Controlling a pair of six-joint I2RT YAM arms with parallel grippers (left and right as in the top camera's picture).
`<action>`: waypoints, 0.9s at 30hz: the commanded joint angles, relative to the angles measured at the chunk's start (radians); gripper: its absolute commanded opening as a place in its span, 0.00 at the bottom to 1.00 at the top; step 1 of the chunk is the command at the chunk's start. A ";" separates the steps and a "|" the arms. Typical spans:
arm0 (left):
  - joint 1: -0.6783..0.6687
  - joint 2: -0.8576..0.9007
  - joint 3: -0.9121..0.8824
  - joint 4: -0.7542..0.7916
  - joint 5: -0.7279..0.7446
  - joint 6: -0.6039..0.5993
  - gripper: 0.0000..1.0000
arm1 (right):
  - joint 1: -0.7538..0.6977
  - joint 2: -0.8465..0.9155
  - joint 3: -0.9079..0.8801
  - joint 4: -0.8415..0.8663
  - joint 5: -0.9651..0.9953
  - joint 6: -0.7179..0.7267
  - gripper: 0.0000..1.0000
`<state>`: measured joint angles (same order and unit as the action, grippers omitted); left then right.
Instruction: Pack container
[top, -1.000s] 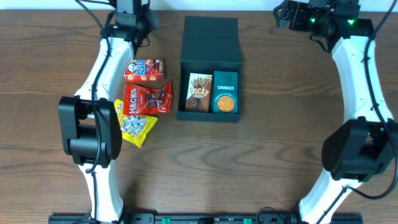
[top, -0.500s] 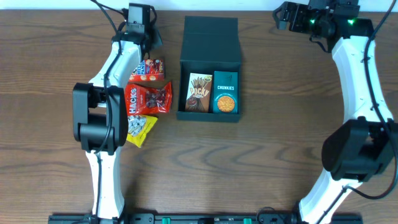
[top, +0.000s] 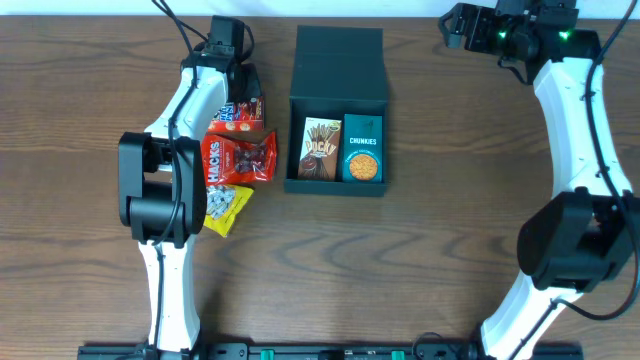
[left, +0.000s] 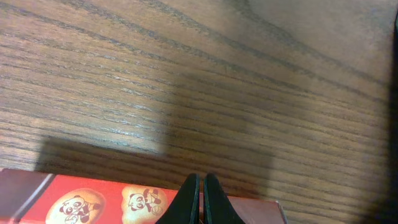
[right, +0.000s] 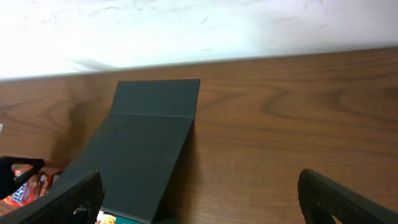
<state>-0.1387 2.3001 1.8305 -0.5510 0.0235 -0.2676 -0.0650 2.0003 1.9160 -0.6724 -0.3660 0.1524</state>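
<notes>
The dark teal container (top: 338, 62) stands open at the table's middle, its flap lid folded back. Inside it are a brown Pocky box (top: 321, 149) and a small teal Chunkies carton (top: 361, 148). My left gripper (top: 243, 92) is shut and empty, its tips (left: 200, 179) just over the back edge of a red panda-biscuit box (top: 238, 117), which also shows in the left wrist view (left: 93, 202). My right gripper (top: 455, 25) hangs open and empty at the far right back (right: 199, 180). The container's lid shows in the right wrist view (right: 155, 124).
A red Hacks bag (top: 238, 158) lies in front of the panda box. A yellow snack bag (top: 222, 206) lies in front of that, partly under my left arm. A white wall runs along the table's back edge (right: 186, 31).
My left gripper has moved forward from the table's back edge, down to the panda-biscuit box. The right arm has not moved.
</notes>
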 joint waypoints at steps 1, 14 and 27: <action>0.000 0.018 0.018 -0.024 0.003 0.037 0.06 | -0.006 -0.012 0.016 -0.006 0.003 0.011 0.99; 0.000 0.017 0.018 -0.172 -0.001 0.129 0.06 | -0.006 -0.012 0.016 -0.014 0.003 0.010 0.99; 0.000 -0.004 0.026 -0.249 0.003 0.056 0.06 | -0.006 -0.012 0.016 -0.013 0.003 0.007 0.99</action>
<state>-0.1387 2.3001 1.8313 -0.7921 0.0235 -0.1612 -0.0650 2.0003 1.9160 -0.6846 -0.3660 0.1524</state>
